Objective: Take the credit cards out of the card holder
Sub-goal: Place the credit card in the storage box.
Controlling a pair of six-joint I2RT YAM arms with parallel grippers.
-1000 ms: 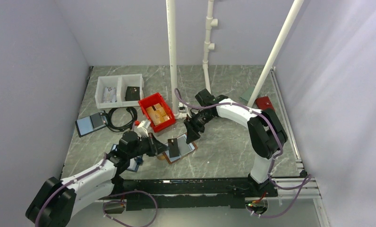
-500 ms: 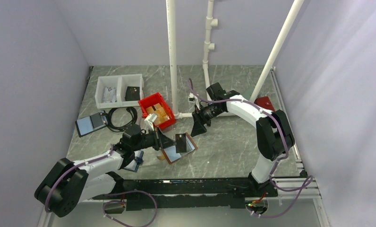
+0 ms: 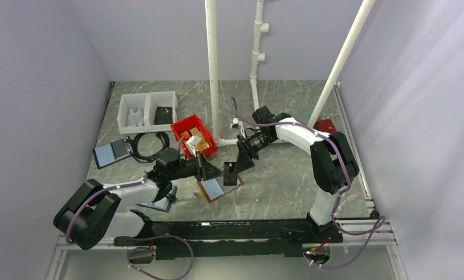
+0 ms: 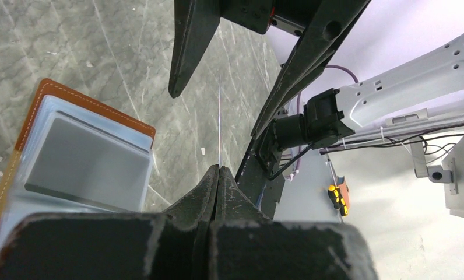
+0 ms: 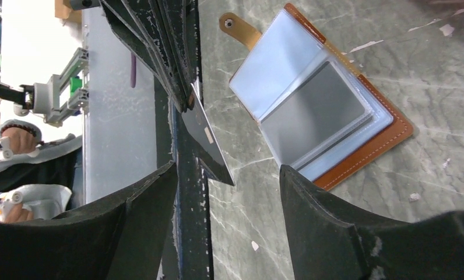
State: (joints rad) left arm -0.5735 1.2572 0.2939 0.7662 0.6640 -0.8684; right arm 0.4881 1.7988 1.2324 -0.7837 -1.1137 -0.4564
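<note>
1. Card holder [image 5: 329, 116] lies open on the table [image 3: 276, 186] between my arms.
2. My left gripper [image 4: 218, 169] pinches a dark credit card [image 5: 209, 143], lifted clear of the holder since a second ago.
3. My right gripper [image 5: 228, 169], jaws wide, has closed in around the card, so a handover looks likely.

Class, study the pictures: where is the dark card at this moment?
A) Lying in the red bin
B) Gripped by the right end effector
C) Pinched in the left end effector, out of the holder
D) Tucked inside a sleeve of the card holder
C: the left end effector is shut on the dark card, apart from the open card holder, while the right end effector stands open around it.
</note>
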